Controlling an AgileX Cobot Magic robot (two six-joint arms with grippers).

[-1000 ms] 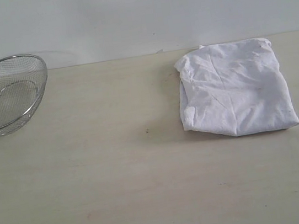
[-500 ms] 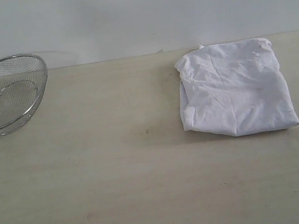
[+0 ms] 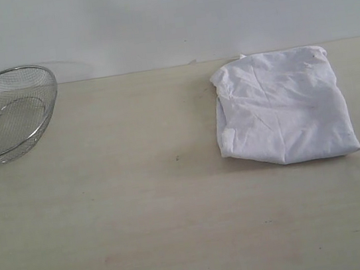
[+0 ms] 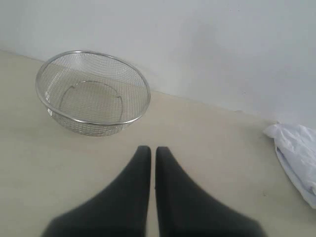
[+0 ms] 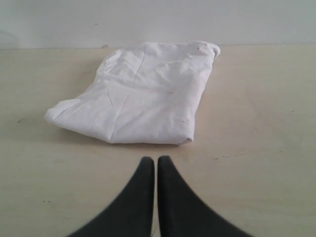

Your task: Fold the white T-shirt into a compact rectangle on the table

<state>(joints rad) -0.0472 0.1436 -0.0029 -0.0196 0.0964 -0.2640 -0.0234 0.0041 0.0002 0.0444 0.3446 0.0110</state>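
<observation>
1. Two grippers appear, each only in its own wrist view, and both are closed on nothing.
2. The left gripper [image 4: 149, 150] has its dark fingers [image 4: 136, 182] pressed almost together, with only a thin slit between them. It is over bare desk [image 3: 144, 214].
3. The right gripper [image 5: 150, 160] is closed the same way, its tips side by side above the pale wood-grain surface.
4. The white T-shirt [image 3: 282, 107] lies flat on the desk as a folded, roughly rectangular bundle, creased and a little uneven along its edges.
5. In the exterior view the shirt sits toward the far right corner of the desk. Its back edge reaches the desk's far edge, just below the wall [image 3: 163, 16].
6. In the right wrist view the folded shirt lies ahead of the closed tips, near them but clearly apart, with a strip of bare desk between.
7. A round wire mesh basket [image 3: 6, 116] stands at the far left corner of the desk, well apart from the shirt. The frame edge cuts off part of it in the exterior view.
8. In the left wrist view the basket lies ahead of the closed tips without touching them, and a small part of the shirt shows at the frame edge.
9. A few small dark specks mark the desk surface between the basket and the shirt.
</observation>
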